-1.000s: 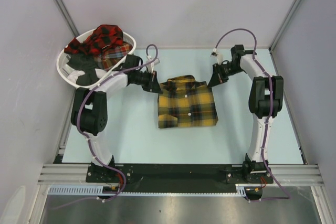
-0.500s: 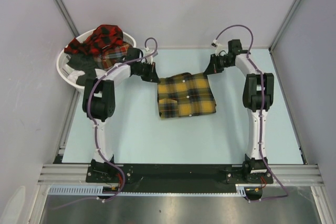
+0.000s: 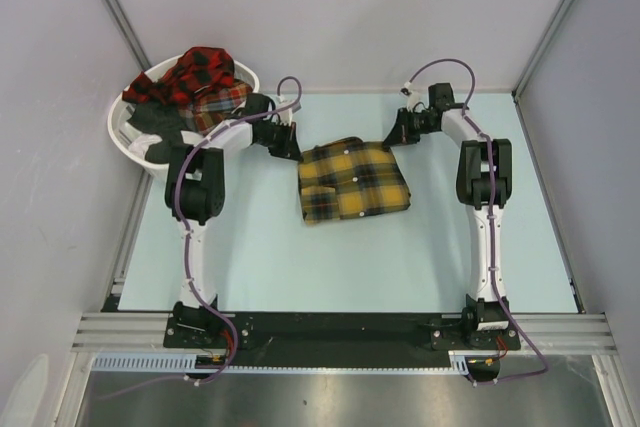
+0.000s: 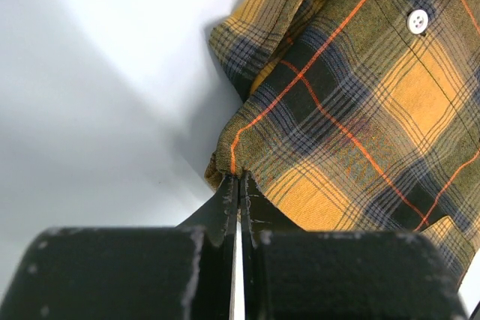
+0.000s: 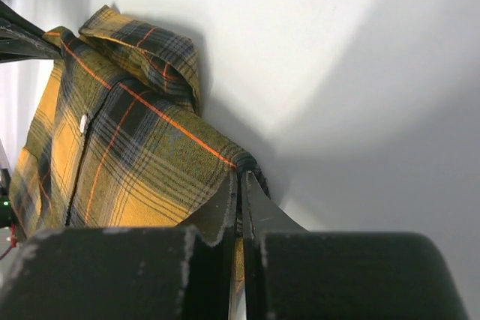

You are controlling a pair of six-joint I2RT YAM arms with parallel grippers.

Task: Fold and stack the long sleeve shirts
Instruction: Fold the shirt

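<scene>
A mustard-yellow plaid long sleeve shirt point(image 3: 352, 179) lies folded in the middle of the table, its far edge lifted off the surface. My left gripper point(image 3: 291, 148) is shut on the shirt's far left corner point(image 4: 225, 162). My right gripper point(image 3: 392, 136) is shut on the far right corner point(image 5: 244, 164). Both arms reach far out toward the back of the table. In the left wrist view a white button point(image 4: 417, 20) shows on the shirt's front; the collar point(image 5: 146, 46) shows in the right wrist view. Red-and-black plaid shirts point(image 3: 200, 72) are piled in a basket at the back left.
The white laundry basket point(image 3: 130, 137) stands at the back left corner, close behind my left arm, and also holds dark clothing point(image 3: 160, 127). Grey walls point(image 3: 330, 7) close in the back and sides. The pale blue table point(image 3: 260, 257) stretches toward the arm bases.
Both grippers have moved toward the back of the table, dragging the yellow shirt's far edge with them. The shirt has shifted back and its collar still sticks out at the far edge.
</scene>
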